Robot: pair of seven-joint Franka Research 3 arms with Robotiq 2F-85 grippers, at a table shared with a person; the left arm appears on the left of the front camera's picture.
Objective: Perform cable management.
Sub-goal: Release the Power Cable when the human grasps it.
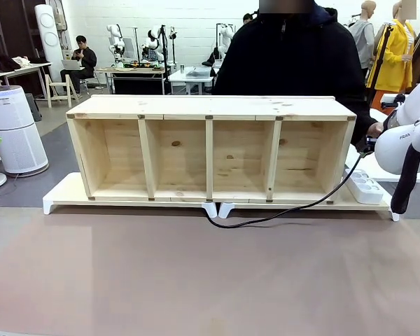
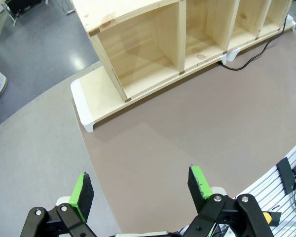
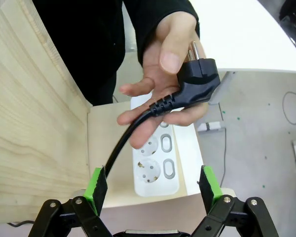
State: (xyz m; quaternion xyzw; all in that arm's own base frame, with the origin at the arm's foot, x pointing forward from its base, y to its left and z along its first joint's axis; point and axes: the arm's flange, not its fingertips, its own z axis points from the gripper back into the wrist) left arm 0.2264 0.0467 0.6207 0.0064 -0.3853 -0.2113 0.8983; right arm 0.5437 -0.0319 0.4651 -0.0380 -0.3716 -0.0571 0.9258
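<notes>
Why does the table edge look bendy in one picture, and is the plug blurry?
In the left wrist view the wide lens bows the table edge into a curve, and the shelf leans. In the right wrist view the plug in the person's hand looks sharp. The front view is evenly lit, with soft shadows inside the shelf.

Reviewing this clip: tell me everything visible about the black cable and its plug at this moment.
The cable is a thin, flexible black cord. In the front view it lies slack on the brown tabletop, curving from between the white shelf feet toward the white power strip. Its plug is black, angled, with metal pins, unplugged and lying in the person's hand above the strip. The cord hangs down from there past the right gripper's left pad; contact is unclear. The jaws stand open.
</notes>
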